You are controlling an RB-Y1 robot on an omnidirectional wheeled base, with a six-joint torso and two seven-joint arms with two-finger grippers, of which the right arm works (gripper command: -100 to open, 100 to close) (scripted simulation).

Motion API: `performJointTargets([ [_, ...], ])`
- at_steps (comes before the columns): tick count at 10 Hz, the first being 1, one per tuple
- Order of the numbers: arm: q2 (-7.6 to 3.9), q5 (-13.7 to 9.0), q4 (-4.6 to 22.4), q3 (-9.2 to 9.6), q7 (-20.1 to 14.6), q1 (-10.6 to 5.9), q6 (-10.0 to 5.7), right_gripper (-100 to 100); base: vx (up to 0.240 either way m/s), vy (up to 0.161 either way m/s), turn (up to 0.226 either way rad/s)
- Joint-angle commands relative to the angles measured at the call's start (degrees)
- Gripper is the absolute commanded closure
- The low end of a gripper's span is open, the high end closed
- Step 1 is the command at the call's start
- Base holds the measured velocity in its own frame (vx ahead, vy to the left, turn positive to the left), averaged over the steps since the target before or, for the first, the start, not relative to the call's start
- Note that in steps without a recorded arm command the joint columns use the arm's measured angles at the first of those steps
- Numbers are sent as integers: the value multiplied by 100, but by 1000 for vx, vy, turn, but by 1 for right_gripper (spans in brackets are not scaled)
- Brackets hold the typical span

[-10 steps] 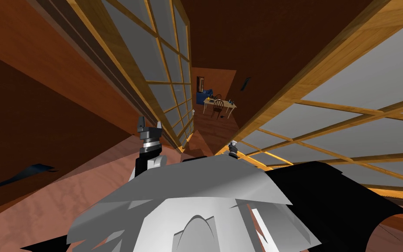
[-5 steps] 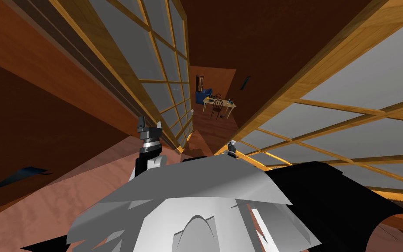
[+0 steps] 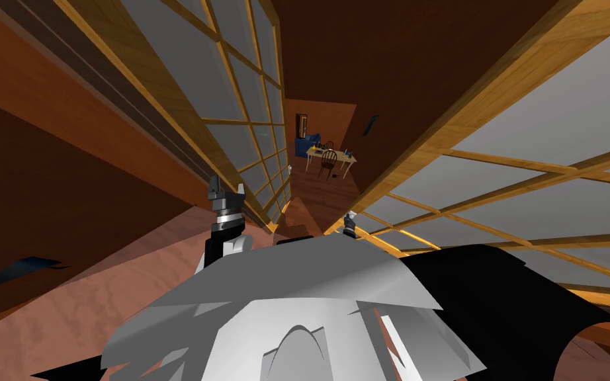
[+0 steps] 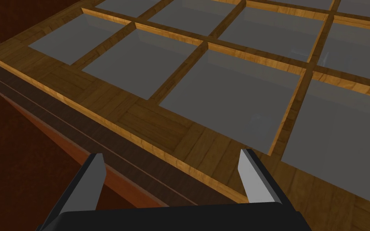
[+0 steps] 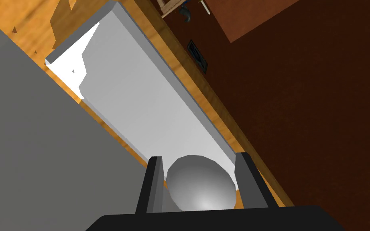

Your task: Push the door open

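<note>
One wood-framed door (image 3: 535,126) with grey panes sits off to my right, round grey knob (image 5: 201,186) on a white plate (image 5: 140,104) at its edge; right gripper (image 5: 199,160) is clamped on that knob. Left gripper (image 4: 171,154) gapes wide, right by the frame of another paned door (image 4: 228,92).

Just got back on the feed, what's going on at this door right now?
The right hand is closed on the round grey knob, which sits on a white plate at the edge of the right door, a wooden frame with grey panes. The left hand is open, close to the wooden frame of the left door. Through the gap between the two doors, a table and chair show in the room beyond.
</note>
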Motion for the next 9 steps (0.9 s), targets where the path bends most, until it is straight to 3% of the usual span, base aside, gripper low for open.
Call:
performJointTargets([
  [1,-99,-69,-160,-108,-66,146,43,100,20,-12,18],
  [3,-99,-69,-160,-108,-66,146,43,100,1,1,9],
  [9,-43,-289,-159,-11,-964,54,20,100,38,-30,-36],
])
